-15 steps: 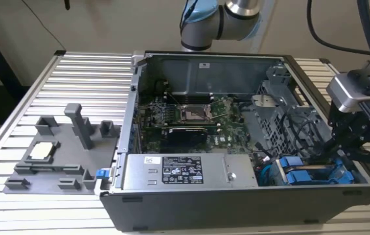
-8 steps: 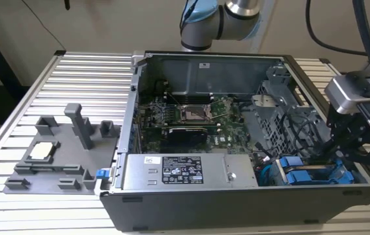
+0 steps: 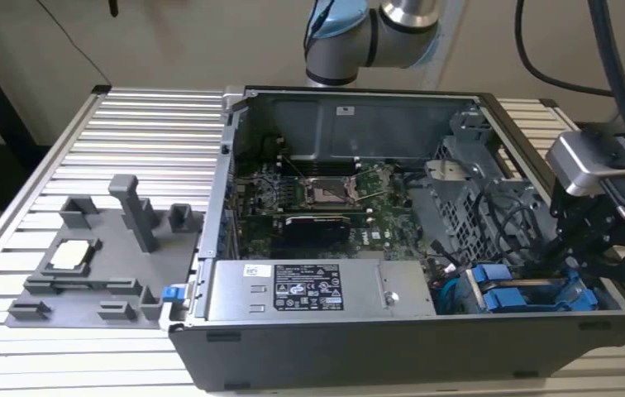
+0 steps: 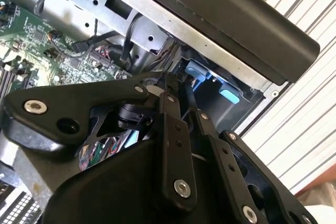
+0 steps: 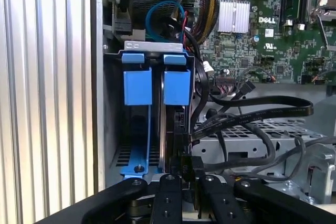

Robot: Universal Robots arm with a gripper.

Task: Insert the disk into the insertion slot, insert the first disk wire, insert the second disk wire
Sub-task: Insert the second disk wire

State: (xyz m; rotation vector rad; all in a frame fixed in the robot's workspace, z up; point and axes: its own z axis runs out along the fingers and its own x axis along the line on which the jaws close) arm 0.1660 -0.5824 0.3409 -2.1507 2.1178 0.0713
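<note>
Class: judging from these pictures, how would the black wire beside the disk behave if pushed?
The black wire probably flexes rather than staying stiff, since it loops in loose curves. It looks light and thin. It may snag, as it crosses other cables beside the disk.

Blue-framed disk point(image 5: 176, 93) upright on edge inside the grey sheet-metal insertion slot point(image 5: 152, 51).

Lighting: even, soft, overhead. Ribbed counter point(image 3: 147, 107) bright, mild glare. Case interior point(image 3: 335, 190) dimmer, shadowed. Hand point(image 4: 176, 95) near lens, dark, sharp in both wrist views.
</note>
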